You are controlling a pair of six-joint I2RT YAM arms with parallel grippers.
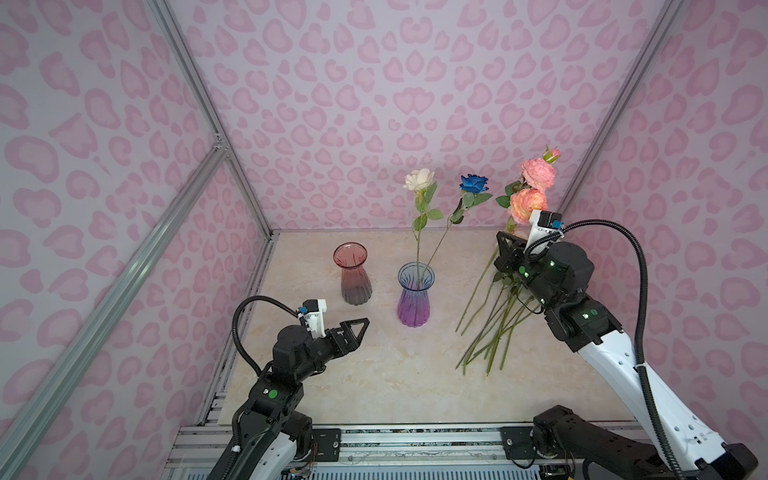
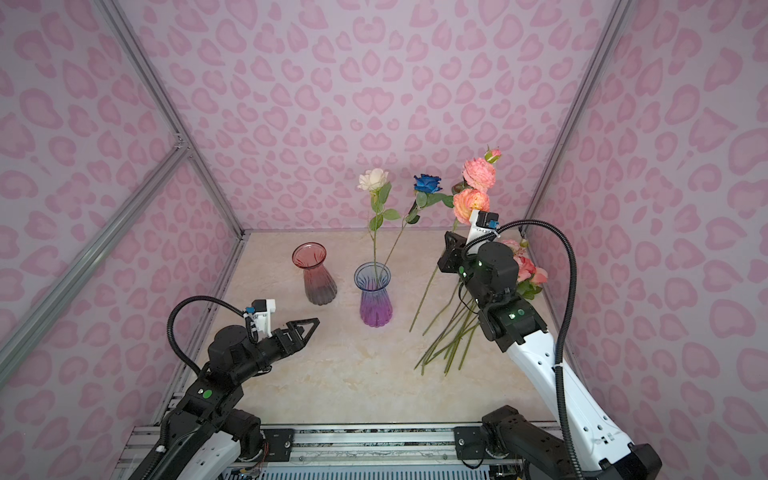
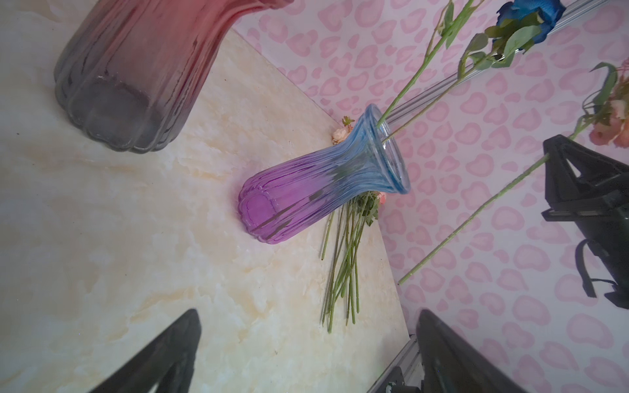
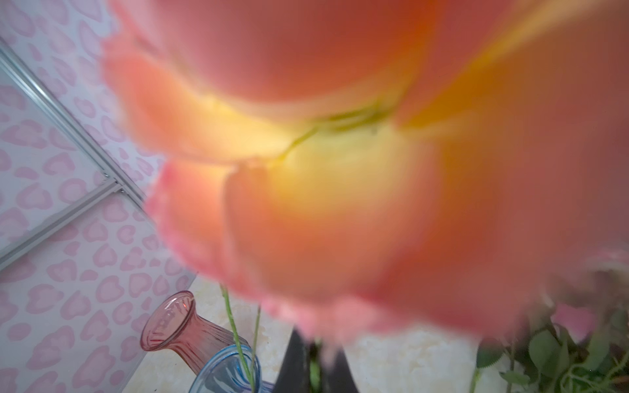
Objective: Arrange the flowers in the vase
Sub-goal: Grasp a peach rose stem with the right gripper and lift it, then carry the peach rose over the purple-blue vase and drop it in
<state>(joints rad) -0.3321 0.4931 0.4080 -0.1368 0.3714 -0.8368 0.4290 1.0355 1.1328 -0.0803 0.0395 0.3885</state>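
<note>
Peach rose spray (image 1: pixel 528 205) hangs above the loose flowers (image 1: pixel 500 328) on the table (image 1: pixel 374 374), its stem pinched in the closed right gripper (image 1: pixel 502 243); the left gripper (image 1: pixel 362 323) hovers empty, jaws spread, near the red vase (image 1: pixel 352 274). A white rose (image 1: pixel 419 179) and a blue rose (image 1: pixel 473 183) already lean in the blue-purple vase (image 1: pixel 415 295) — a low swing could snag them or topple the glass.

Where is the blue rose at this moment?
In both top views the blue rose stands in the purple-blue vase at mid-table, leaning right of the white rose that shares it.
</note>
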